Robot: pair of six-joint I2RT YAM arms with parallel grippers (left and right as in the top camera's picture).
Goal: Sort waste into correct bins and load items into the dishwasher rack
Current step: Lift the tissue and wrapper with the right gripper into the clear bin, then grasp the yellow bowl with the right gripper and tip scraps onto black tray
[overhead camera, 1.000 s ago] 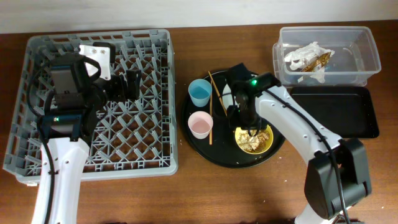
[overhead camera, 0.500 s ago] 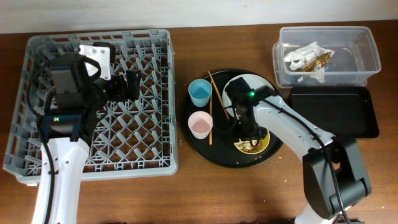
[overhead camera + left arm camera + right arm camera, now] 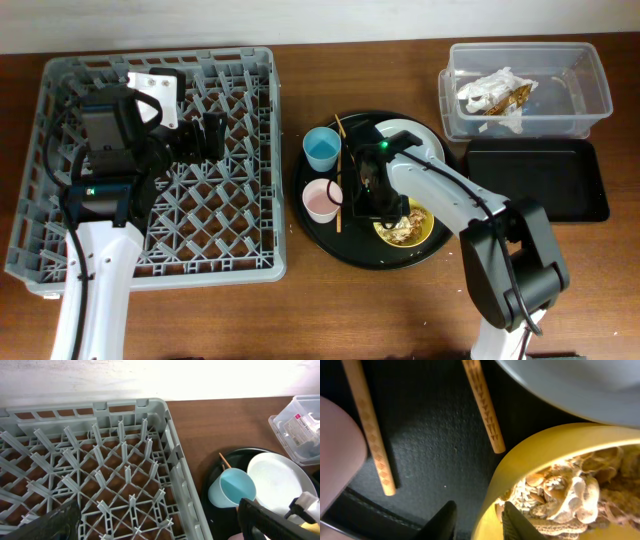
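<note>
Toward the near edge of the table (image 3: 330, 310), your right pincer (image 3: 479, 521) stands open astride the left rim of the round yellow bowl (image 3: 535, 447).

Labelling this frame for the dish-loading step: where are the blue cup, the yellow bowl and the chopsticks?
blue cup (image 3: 321, 149), overhead view, inside of the cup.
yellow bowl (image 3: 545, 444), right wrist view, its rim.
chopsticks (image 3: 482, 405), right wrist view, shaft of the stick nearer the bowl.

My left arm (image 3: 97, 265) and right arm (image 3: 470, 202) are smooth white links on black joints, each with a small green light (image 3: 381, 145). A white drilled plate (image 3: 152, 86) and black cables (image 3: 62, 125) top my left wrist. My fingers (image 3: 445, 521) are matte black.
</note>
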